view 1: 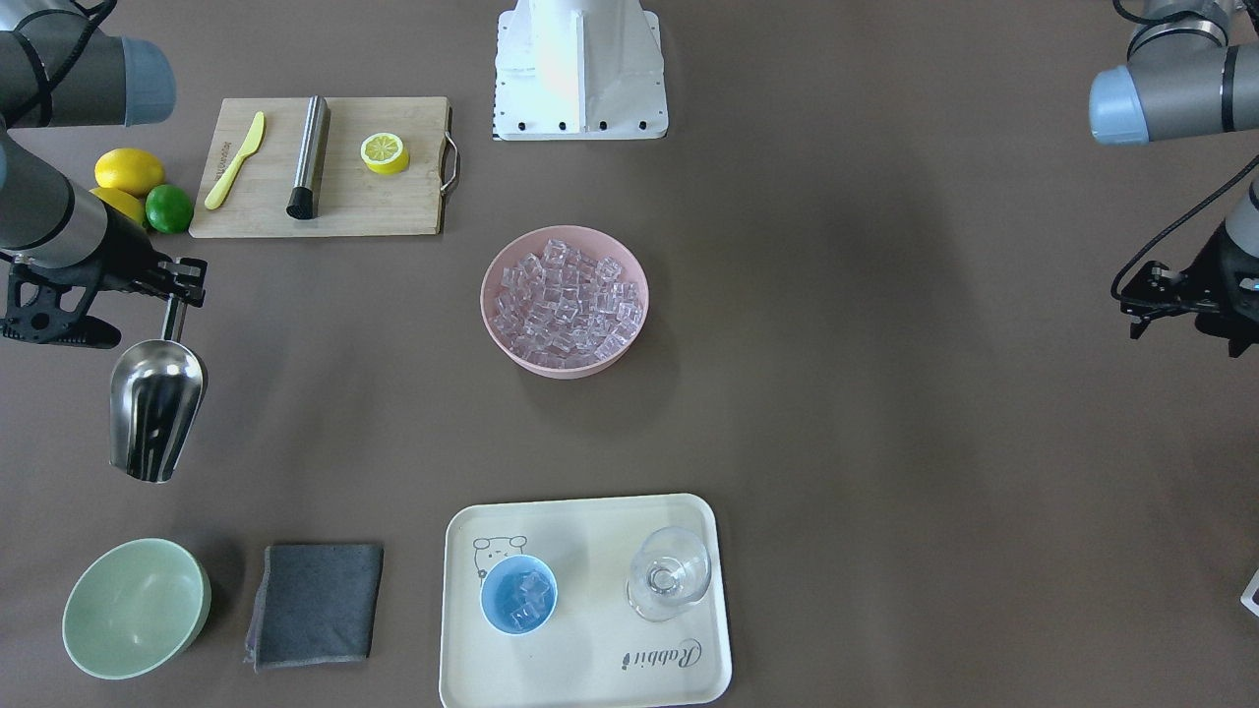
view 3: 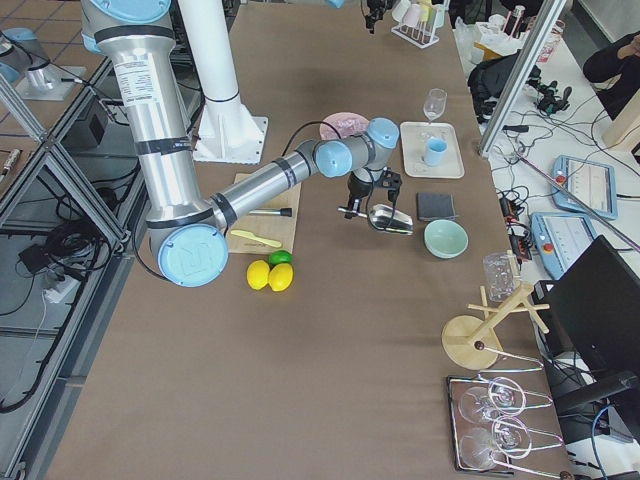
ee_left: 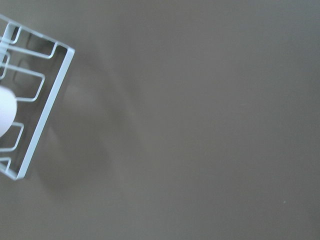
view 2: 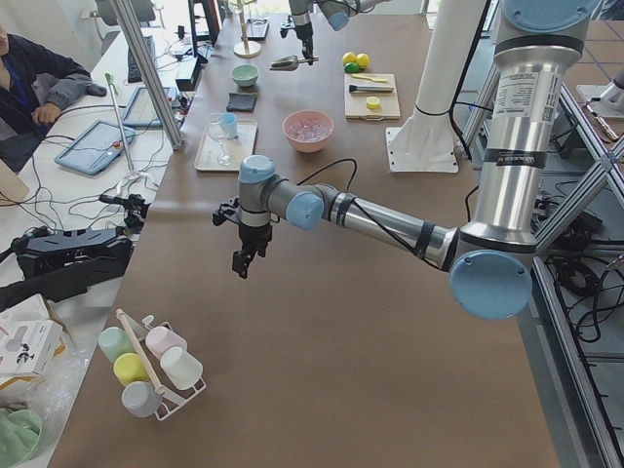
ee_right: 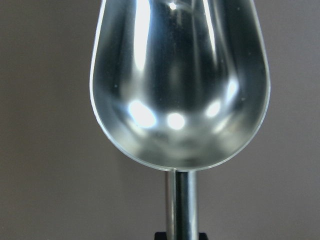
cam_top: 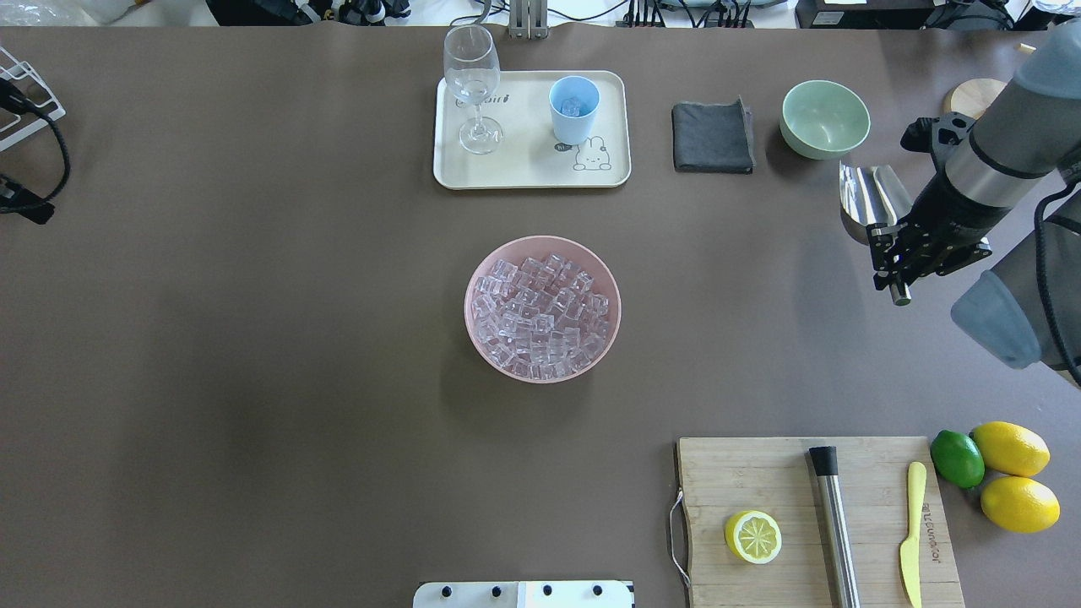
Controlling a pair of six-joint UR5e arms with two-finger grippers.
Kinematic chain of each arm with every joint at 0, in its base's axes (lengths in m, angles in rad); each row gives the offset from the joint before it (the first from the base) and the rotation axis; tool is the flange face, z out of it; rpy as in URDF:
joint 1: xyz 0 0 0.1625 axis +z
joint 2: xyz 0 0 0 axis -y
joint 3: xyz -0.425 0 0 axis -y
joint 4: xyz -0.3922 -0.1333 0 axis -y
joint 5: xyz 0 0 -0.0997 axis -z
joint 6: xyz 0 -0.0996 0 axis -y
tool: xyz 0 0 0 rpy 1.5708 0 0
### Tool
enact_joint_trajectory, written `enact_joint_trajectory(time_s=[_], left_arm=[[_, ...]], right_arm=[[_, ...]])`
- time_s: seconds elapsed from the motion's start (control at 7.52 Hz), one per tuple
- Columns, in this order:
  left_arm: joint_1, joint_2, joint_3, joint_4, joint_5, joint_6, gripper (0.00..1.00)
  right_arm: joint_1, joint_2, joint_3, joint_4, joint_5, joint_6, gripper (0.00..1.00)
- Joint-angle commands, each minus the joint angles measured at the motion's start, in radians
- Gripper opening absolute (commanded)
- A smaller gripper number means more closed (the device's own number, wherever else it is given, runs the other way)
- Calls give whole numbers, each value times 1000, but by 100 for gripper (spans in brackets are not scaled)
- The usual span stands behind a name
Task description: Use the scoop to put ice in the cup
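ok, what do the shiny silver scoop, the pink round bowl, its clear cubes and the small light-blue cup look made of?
Shiny silver scoop: polished metal, likely steel; mirror-like reflections in the trough.
Pink round bowl: opaque, matte, probably plastic; no glaze shine.
Clear cubes: glassy, sharp-edged; ice or acrylic, can't tell.
Small light-blue cup: opaque, smooth; plastic likely, ceramic possible.

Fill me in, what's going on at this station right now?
The right gripper holds the shiny steel scoop by its handle, off to one side, and its trough looks empty. The clear ice cubes sit heaped in the pink bowl at the centre. The small light-blue cup on the cream tray already has a few cubes in it. The left gripper hangs well away from all this, with nothing visible in it.
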Motion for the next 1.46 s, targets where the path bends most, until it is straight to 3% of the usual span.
enact_joint_trajectory(time_s=[0.0, 0.4, 0.93, 1.2, 1.33], left_arm=[[-191, 42, 44, 153, -243, 0, 98], [-353, 119, 69, 214, -287, 9, 98], [-365, 130, 61, 214, -298, 4, 98], [-356, 160, 179, 162, -283, -2, 98], [-382, 169, 136, 172, -307, -3, 98]], right_arm=[[-82, -33, 4, 67, -21, 84, 0], [-116, -59, 3, 67, -21, 78, 0], [-142, -76, -13, 133, -46, 84, 0], [-151, -76, -16, 131, -38, 86, 0], [-156, -77, -16, 131, -38, 86, 1]])
